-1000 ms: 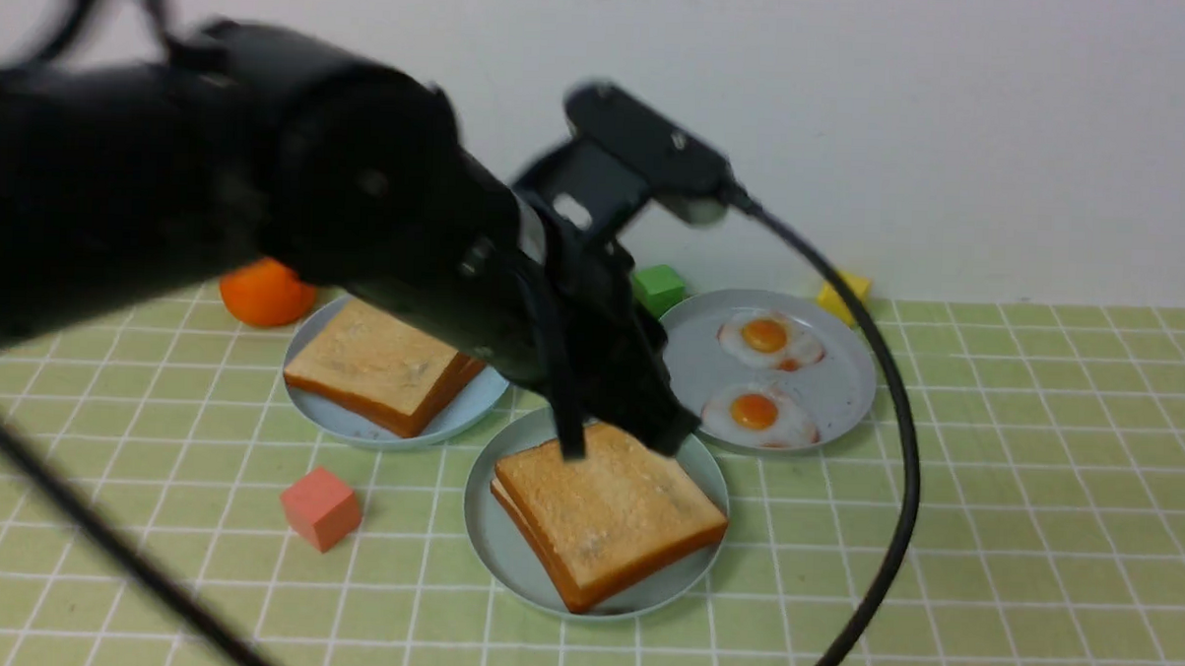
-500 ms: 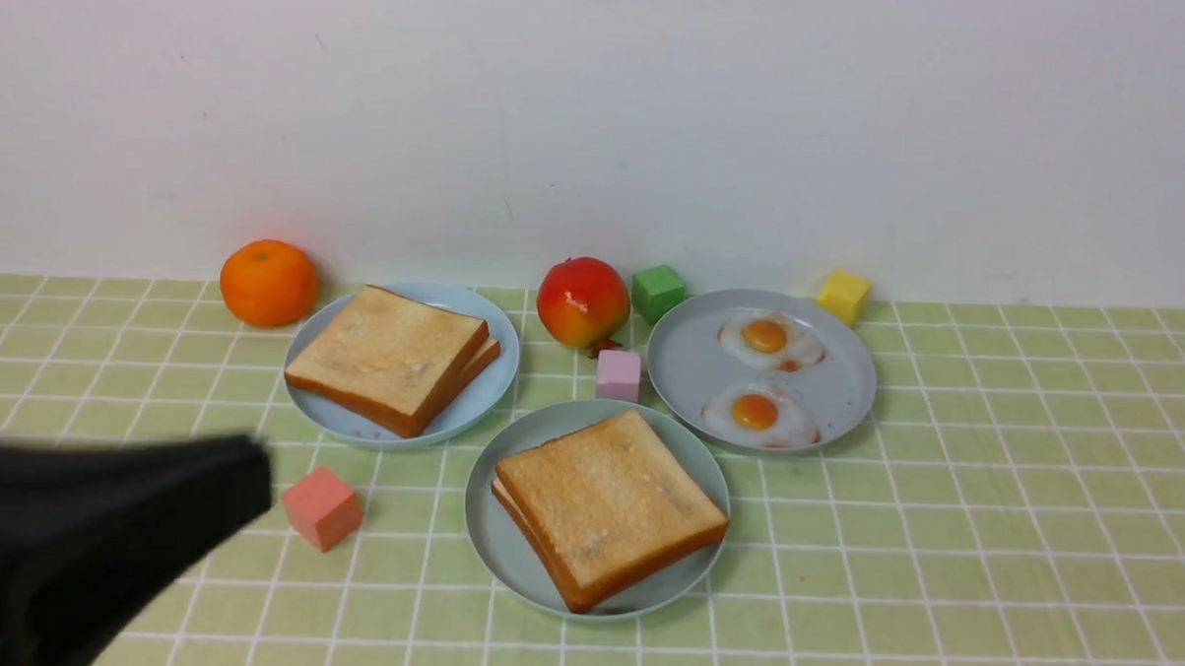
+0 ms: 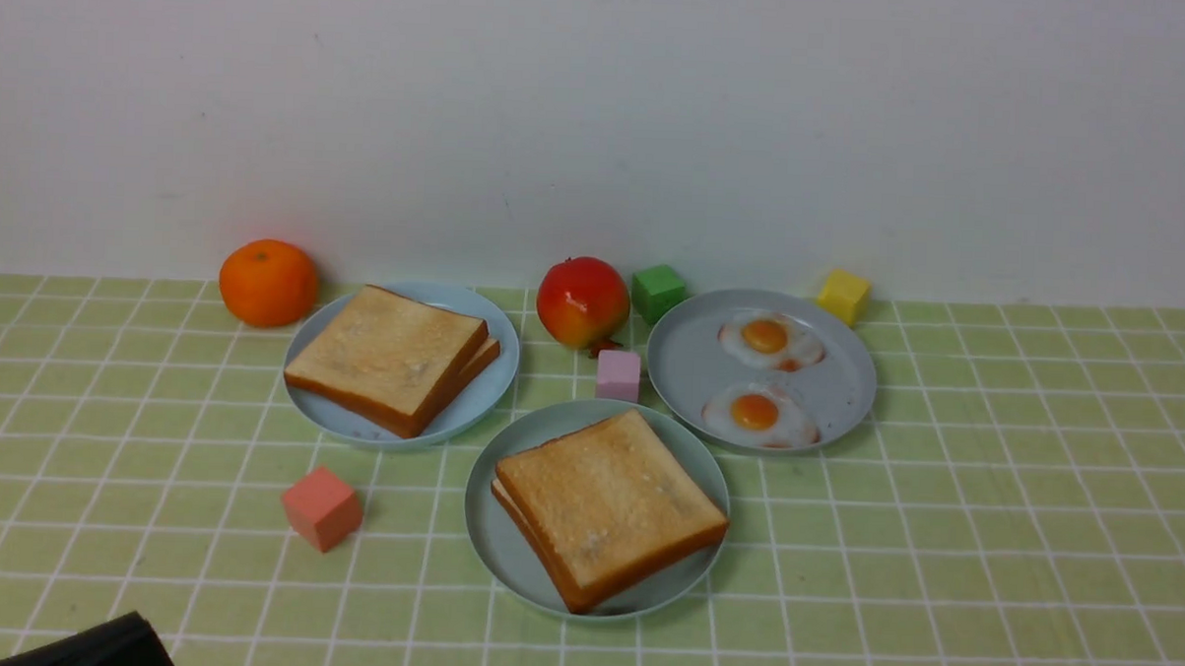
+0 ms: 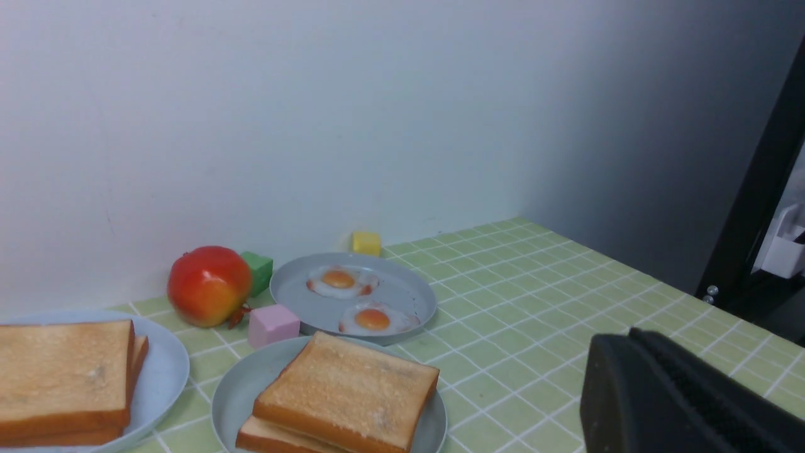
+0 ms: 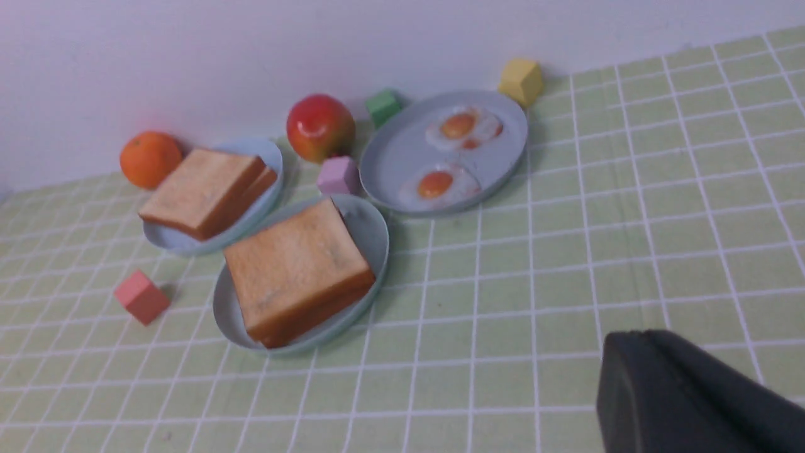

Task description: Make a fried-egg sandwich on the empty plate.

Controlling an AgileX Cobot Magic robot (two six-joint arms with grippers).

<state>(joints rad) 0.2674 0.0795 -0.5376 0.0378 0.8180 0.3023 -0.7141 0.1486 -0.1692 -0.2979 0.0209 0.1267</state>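
Open ground: pale green grid-checked tablecloth [image 3: 1020,506], wide and bare on my right of the plates, where I pass freely, plus a near strip across the front. Centre obstacle: round mint-green plate [image 3: 481,551] carrying two stacked golden-brown toast slices [image 3: 606,506]. Behind it, rims close: light-blue plate [image 3: 497,384] of toast at left, grey-blue plate [image 3: 690,366] with two flat fried eggs [image 3: 755,414] at right. Pale pink cube [image 3: 619,375] plugs the gap between the three. Salmon cube [image 3: 321,508] stands alone front-left, room all round. Back row near the white wall [image 3: 600,126]: orange [image 3: 269,282], red apple [image 3: 584,302], green cube [image 3: 658,293], yellow cube [image 3: 843,296].

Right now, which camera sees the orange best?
The front view: the orange is sharp and whole, with nothing covering it. The right wrist view shows it whole but blurrier; the left wrist view misses it.
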